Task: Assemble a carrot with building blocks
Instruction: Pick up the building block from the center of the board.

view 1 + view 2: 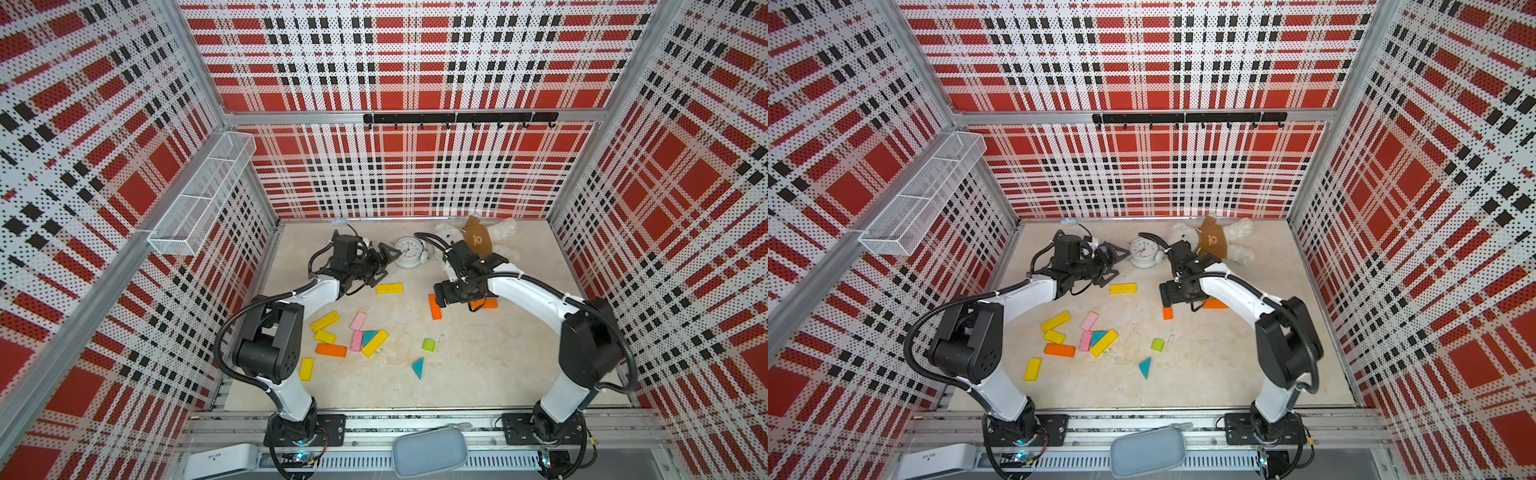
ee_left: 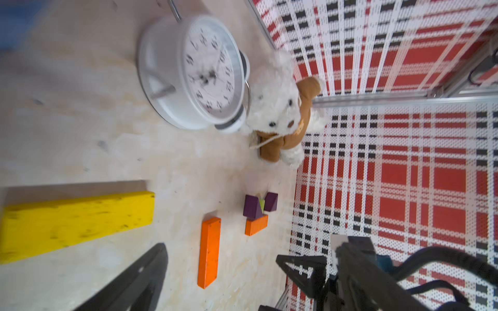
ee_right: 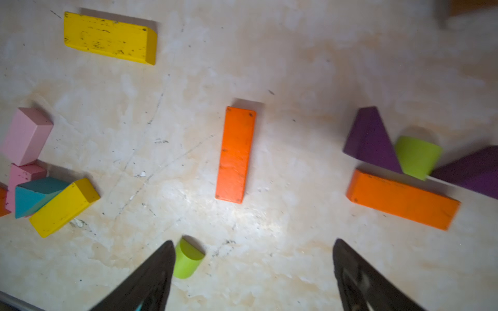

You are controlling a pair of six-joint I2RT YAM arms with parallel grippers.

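The building blocks lie scattered on the pale floor. An orange bar lies just ahead of my right gripper, which is open and empty above the floor. A lime-green stub sits beside one of its fingers. Further off, a second orange bar touches two purple triangles with a lime-green stub between them. In a top view the right gripper covers part of the orange bar. My left gripper is open and empty, near a yellow bar.
A white alarm clock and a teddy bear stand at the back. Yellow, pink, orange and teal blocks cluster at the front left. A lone yellow bar, a lime stub and a teal triangle lie nearer the front.
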